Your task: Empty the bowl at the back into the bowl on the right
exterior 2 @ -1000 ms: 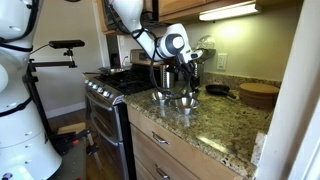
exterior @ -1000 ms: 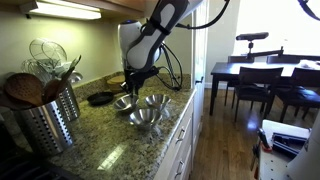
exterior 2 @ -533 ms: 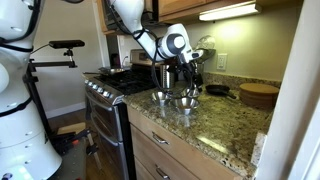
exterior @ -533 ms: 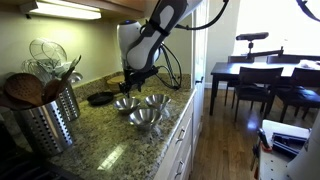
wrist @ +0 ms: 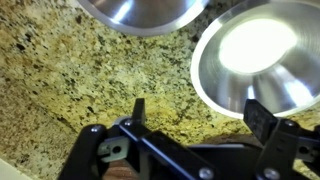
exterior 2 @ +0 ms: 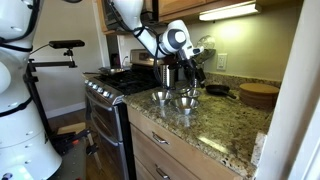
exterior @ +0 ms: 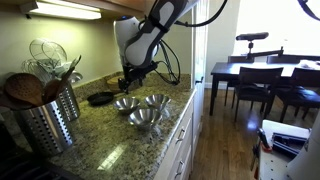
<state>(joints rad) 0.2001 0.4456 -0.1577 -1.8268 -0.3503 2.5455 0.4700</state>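
The arm bends down over the speckled stone counter & its jaws hang just above the back bowl. The jaws are wide apart w/ nothing in them; in the wrist view only bare counter shows between the 2 black fingers. The back bowl is small, shiny & made of steel. It sits upright on the counter, on the wall side of a bunch of 3 bowls, near the flat black pan. A second bowl sits just beside it, closer to the counter's edge, & a third bowl sits in front of those 2, nearer the camera. All 3 are close together. In the wrist view the bowl w/ the bright inside, at the right of the pic, is prob. the back bowl, but it's too close up to be sure. A steel pot of spoons stands at the near end of the counter, well apart from the bowls. In an exterior view a stove is next to the counter & a round wooden board lies near the wall
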